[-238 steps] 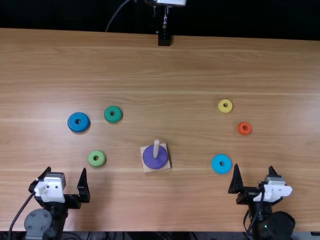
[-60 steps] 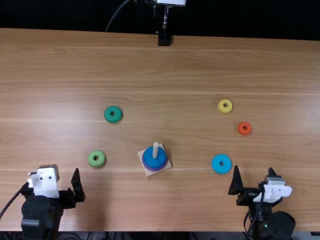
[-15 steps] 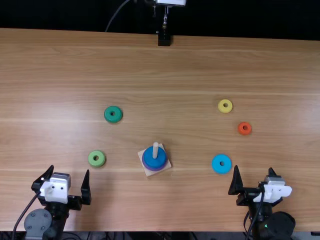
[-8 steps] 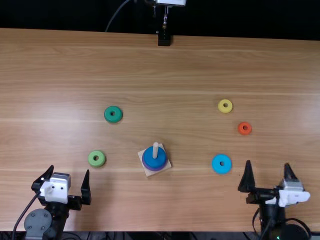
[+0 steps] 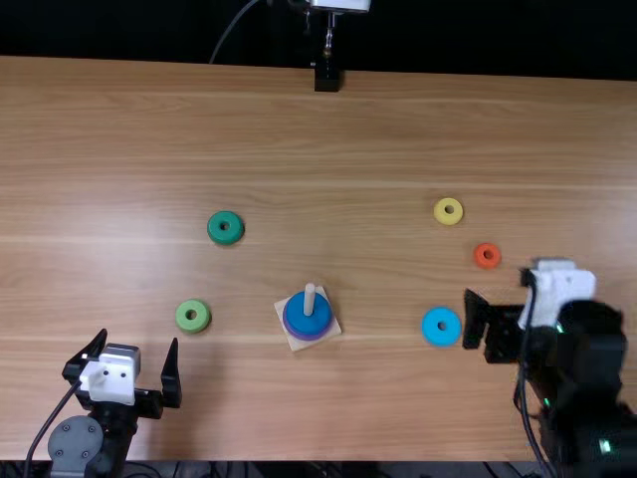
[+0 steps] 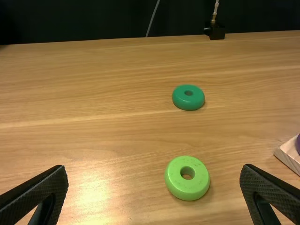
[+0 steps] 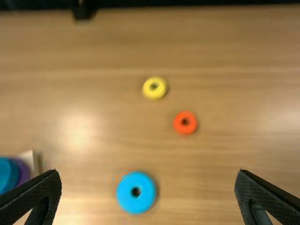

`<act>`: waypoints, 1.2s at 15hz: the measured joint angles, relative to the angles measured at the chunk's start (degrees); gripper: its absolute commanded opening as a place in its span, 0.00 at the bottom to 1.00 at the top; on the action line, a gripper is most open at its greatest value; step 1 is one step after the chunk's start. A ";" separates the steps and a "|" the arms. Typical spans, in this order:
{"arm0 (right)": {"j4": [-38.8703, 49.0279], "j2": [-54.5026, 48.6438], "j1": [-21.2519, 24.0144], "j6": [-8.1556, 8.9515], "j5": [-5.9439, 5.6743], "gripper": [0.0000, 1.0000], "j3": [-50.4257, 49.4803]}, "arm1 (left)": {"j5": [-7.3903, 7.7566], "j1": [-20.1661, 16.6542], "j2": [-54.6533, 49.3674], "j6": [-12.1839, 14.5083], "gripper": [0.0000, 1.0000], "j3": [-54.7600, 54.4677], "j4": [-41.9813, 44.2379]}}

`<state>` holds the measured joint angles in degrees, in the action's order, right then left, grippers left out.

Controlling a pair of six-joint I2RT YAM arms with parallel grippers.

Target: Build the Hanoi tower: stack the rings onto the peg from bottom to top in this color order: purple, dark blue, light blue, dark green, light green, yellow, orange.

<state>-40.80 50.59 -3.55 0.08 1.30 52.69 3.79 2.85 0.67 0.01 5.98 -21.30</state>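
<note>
The peg (image 5: 310,299) on its wooden base carries the purple ring (image 5: 309,339) with the dark blue ring (image 5: 296,317) on top. To its right lies the light blue ring (image 5: 441,326), with my open right gripper (image 5: 500,289) just beyond it. The dark green ring (image 5: 225,227), light green ring (image 5: 192,316), yellow ring (image 5: 448,211) and orange ring (image 5: 487,255) lie flat, apart. My left gripper (image 5: 138,339) is open near the front left. The left wrist view has that gripper (image 6: 153,168) near the light green ring (image 6: 187,178); the right gripper (image 7: 149,173) has the light blue ring (image 7: 136,192) between its spread fingers' lines.
A black mount (image 5: 326,78) stands at the middle of the table's far edge. The wooden table (image 5: 328,149) stretches beyond the rings. Both arms come in from the near edge, well apart, with the peg between them.
The dark blue ring has gone from the far left onto the peg, above purple, and the base has turned slightly. Lately my right gripper has shifted right, then forward; the left one has kept still.
</note>
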 measured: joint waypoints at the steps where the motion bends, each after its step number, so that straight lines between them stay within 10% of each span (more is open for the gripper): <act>1: -0.20 5.31 -1.84 0.02 -0.04 1.00 1.27 | -0.02 0.00 0.02 0.02 1.00 0.00 0.00; 10: -1.05 30.67 -4.33 0.92 -0.26 1.00 1.84 | -0.13 -0.02 0.02 0.00 1.00 0.00 0.00; 18: -1.20 40.59 -4.33 8.48 -0.26 1.00 1.66 | -0.13 0.00 0.02 0.00 1.00 0.00 -0.02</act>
<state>-42.00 91.18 -7.88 8.56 1.04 54.35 3.66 2.85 0.69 0.01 5.98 -21.32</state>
